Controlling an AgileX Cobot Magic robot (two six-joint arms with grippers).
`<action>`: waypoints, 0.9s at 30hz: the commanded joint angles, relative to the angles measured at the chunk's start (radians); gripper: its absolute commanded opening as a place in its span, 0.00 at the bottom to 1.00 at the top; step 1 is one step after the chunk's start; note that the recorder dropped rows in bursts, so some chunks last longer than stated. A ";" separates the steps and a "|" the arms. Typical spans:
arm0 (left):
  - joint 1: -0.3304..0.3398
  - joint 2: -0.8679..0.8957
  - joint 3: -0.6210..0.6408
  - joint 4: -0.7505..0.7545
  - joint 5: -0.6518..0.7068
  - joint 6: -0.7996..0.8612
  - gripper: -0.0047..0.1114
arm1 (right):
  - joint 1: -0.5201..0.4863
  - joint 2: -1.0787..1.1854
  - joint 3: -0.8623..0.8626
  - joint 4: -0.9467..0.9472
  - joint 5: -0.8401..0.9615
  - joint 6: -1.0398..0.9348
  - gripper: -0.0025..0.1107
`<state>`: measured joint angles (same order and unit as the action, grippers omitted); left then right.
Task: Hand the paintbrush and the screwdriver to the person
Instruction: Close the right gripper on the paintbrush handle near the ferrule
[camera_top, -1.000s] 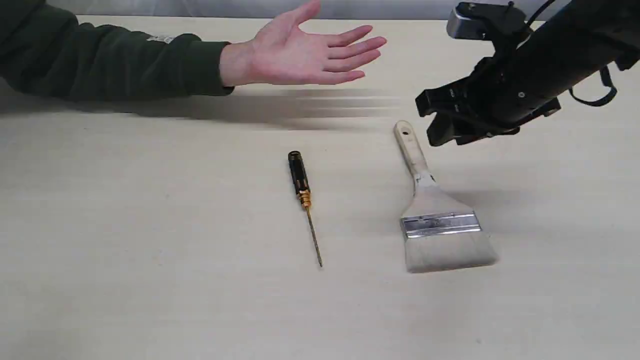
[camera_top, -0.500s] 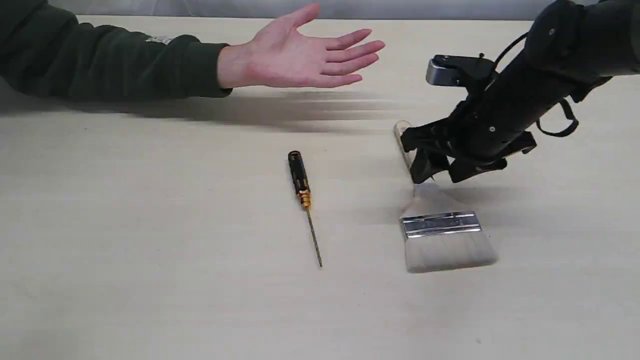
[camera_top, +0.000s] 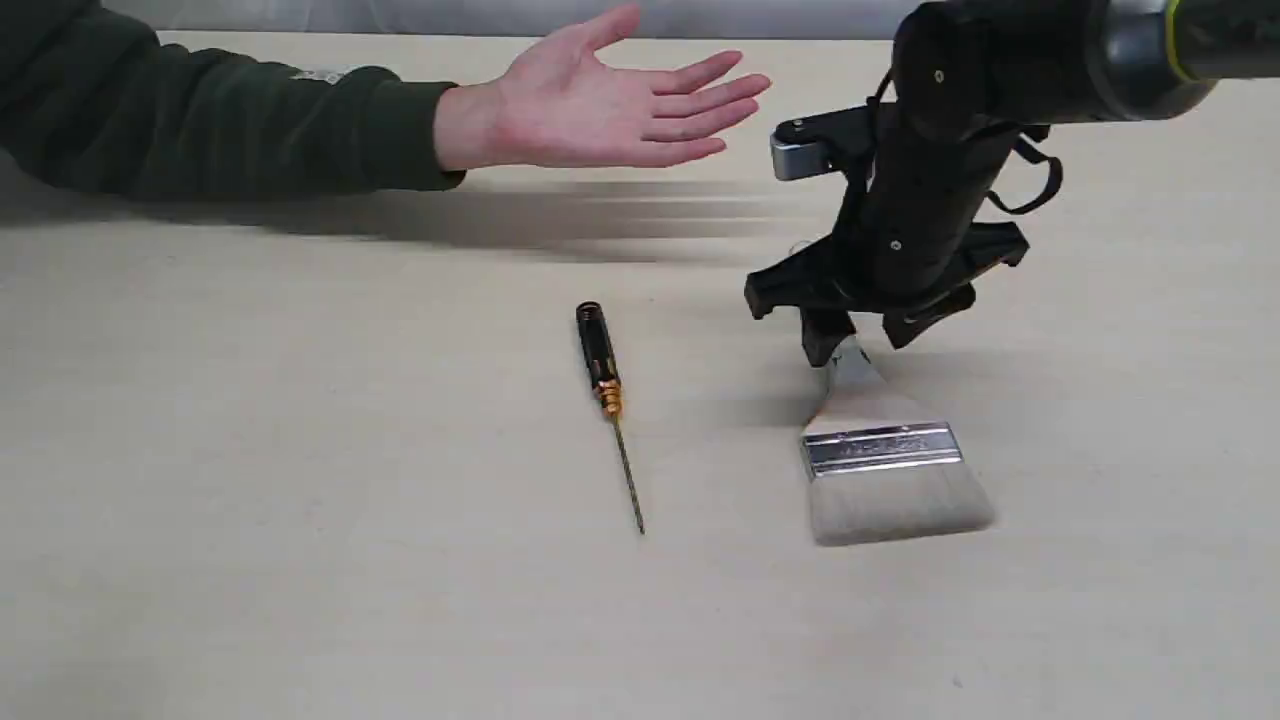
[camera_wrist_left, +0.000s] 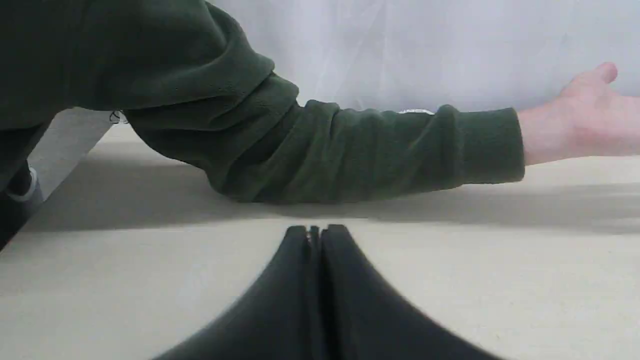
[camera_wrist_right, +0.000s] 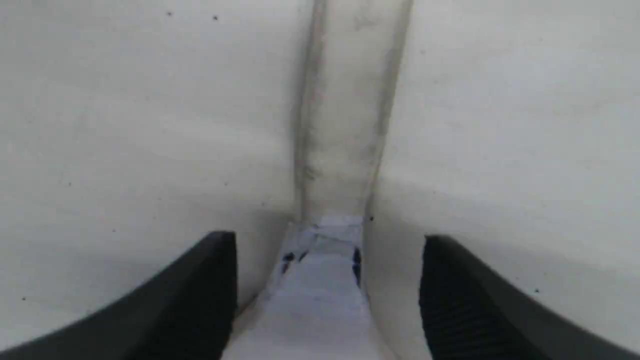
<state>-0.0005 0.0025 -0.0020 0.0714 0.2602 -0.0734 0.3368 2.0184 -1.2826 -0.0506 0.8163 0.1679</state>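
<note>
The paintbrush (camera_top: 880, 455) lies flat on the table at the right, bristles toward the near edge. My right gripper (camera_top: 850, 335) is open and straddles its wooden handle (camera_wrist_right: 345, 125), one finger on each side, without touching it. Most of the handle is hidden behind the gripper in the exterior view. The screwdriver (camera_top: 603, 372) lies left of the brush, black handle pointing away. The person's hand (camera_top: 610, 105) is held palm-up at the far side, its green sleeve (camera_wrist_left: 350, 150) resting on the table. My left gripper (camera_wrist_left: 315, 232) is shut and empty, well above the table near that sleeve.
The right arm (camera_top: 1050, 60) reaches in from the upper right above the table (camera_top: 300, 500). A grey wall runs behind the far edge.
The right gripper swung left and came down from above the brush to straddle its handle. The hand, the screwdriver and the brush stayed in place.
</note>
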 joint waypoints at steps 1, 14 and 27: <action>-0.007 -0.002 0.002 -0.003 -0.010 -0.002 0.04 | 0.002 0.016 -0.008 0.031 0.015 -0.024 0.53; -0.007 -0.002 0.002 -0.003 -0.010 -0.002 0.04 | 0.002 0.055 -0.008 0.069 0.013 -0.037 0.48; -0.007 -0.002 0.002 -0.001 -0.011 -0.002 0.04 | 0.000 0.077 -0.008 0.034 0.003 -0.045 0.13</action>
<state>-0.0005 0.0025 -0.0020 0.0714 0.2602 -0.0734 0.3390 2.0834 -1.2926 0.0000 0.8293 0.1391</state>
